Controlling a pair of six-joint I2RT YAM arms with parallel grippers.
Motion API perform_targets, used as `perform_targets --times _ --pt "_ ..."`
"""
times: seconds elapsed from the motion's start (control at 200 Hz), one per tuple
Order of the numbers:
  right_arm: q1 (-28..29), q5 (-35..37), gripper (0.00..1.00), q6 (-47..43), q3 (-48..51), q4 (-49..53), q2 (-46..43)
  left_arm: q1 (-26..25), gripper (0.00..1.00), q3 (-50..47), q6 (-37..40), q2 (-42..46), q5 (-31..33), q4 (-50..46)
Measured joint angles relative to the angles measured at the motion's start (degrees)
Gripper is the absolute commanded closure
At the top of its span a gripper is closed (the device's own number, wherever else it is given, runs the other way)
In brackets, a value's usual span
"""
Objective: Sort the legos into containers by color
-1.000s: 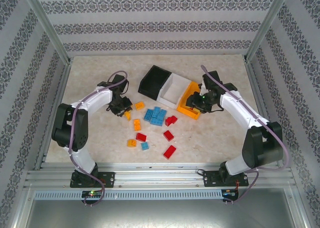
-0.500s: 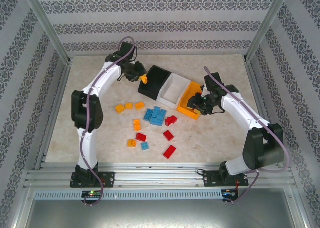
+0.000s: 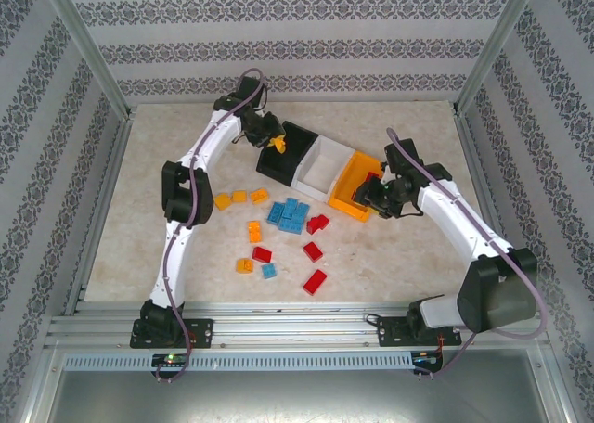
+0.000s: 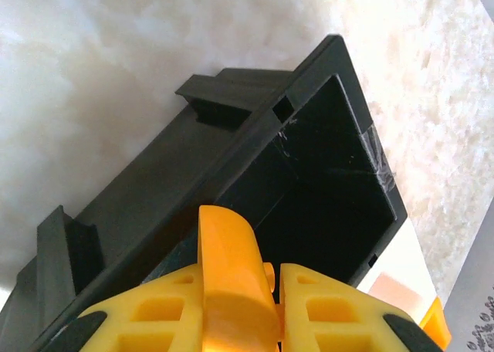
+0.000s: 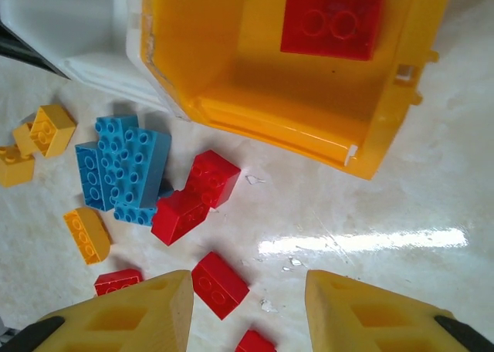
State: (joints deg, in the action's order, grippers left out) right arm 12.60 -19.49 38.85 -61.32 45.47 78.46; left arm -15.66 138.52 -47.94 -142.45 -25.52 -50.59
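Note:
My left gripper (image 3: 276,145) hangs over the black bin (image 3: 295,137), shut on an orange-yellow brick (image 4: 231,267), with the bin's dark inside (image 4: 324,174) right below. White bin (image 3: 336,149) and orange bin (image 3: 348,205) follow in a row to the right. A red brick (image 5: 332,22) lies in the orange bin (image 5: 262,120). My right gripper (image 5: 248,286) stands open above the table beside that bin, nothing between its fingers. Loose bricks lie mid-table: a blue cluster (image 3: 290,214), red ones (image 3: 313,250) and orange-yellow ones (image 3: 239,197).
Patterned walls and metal frame posts (image 3: 88,57) close in the table on three sides. A metal rail (image 3: 297,326) runs along the near edge by the arm bases. A red brick (image 5: 220,285) lies on the table to the near left of my right gripper.
My left arm has lifted from the bricks at mid-left and swung back to the black bin, carrying the orange-yellow brick. My right gripper has drifted slightly toward the near right.

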Motion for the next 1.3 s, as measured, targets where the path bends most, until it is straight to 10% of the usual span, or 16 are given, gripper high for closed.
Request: perform_targets --times 0.879,1.304 --pt "0.8 1.0 0.56 1.2 2.3 0.4 -1.6 -1.2 0.56 -0.3 4.0 0.9 1.1 -4.1" --pt "6.0 -1.5 0.55 -1.5 -4.2 -1.8 8.6 -0.6 0.47 -36.1 11.0 31.0 13.8 -7.2"
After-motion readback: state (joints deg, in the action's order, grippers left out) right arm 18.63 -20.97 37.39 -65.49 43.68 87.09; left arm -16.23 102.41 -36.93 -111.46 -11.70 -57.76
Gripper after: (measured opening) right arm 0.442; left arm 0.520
